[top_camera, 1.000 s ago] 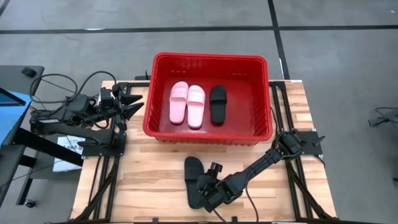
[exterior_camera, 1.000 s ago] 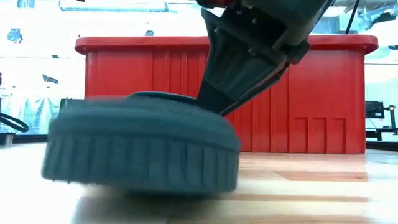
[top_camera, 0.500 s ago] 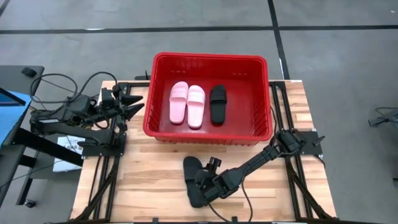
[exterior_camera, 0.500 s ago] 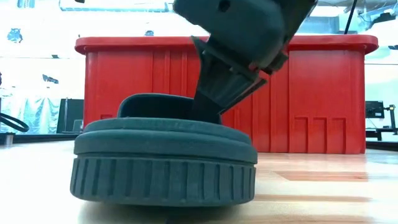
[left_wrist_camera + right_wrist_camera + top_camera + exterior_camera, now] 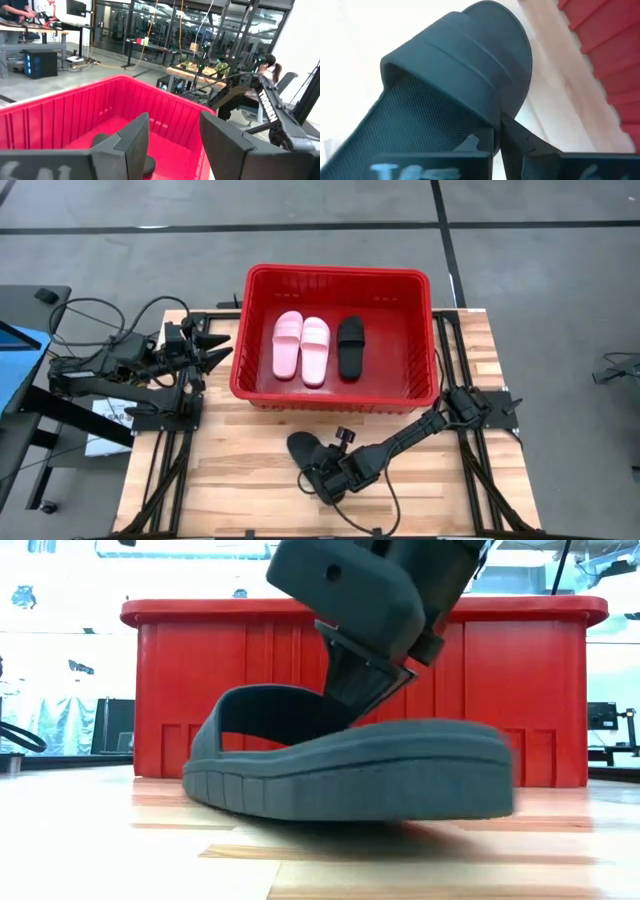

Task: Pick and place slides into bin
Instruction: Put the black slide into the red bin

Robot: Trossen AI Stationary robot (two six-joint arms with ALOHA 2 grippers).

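The red bin (image 5: 340, 272) stands at the table's far middle. Two pale pink slides (image 5: 301, 348) and one black slide (image 5: 351, 347) lie flat on its floor. A second black slide (image 5: 300, 448) is on the near side of the bin, with my right gripper (image 5: 326, 476) shut on it. In the low view this slide (image 5: 350, 780) shows side-on and tilted. My left gripper (image 5: 222, 350) waits open beside the bin's left wall, its fingers (image 5: 135, 140) pointing over the rim. My right gripper pinches the side edge of the black slide's strap (image 5: 490, 112), where the strap comes down to the sole. One finger is under the strap and one outside it. The fingers (image 5: 360, 680) slant down from the table's right. The slide is tilted, with a shadow under its sole.
Bare wooden tabletop (image 5: 230, 465) lies left of the held slide, between the bin and the near edge. Black frame rails (image 5: 165, 470) run along both table sides, and cables lie at the far left. A person (image 5: 267, 70) sits in the room behind.
My right gripper has shut on the black slide's strap and gone a little toward the table's far and left edges. The slide has turned about, from end-on to side-on in the low view.
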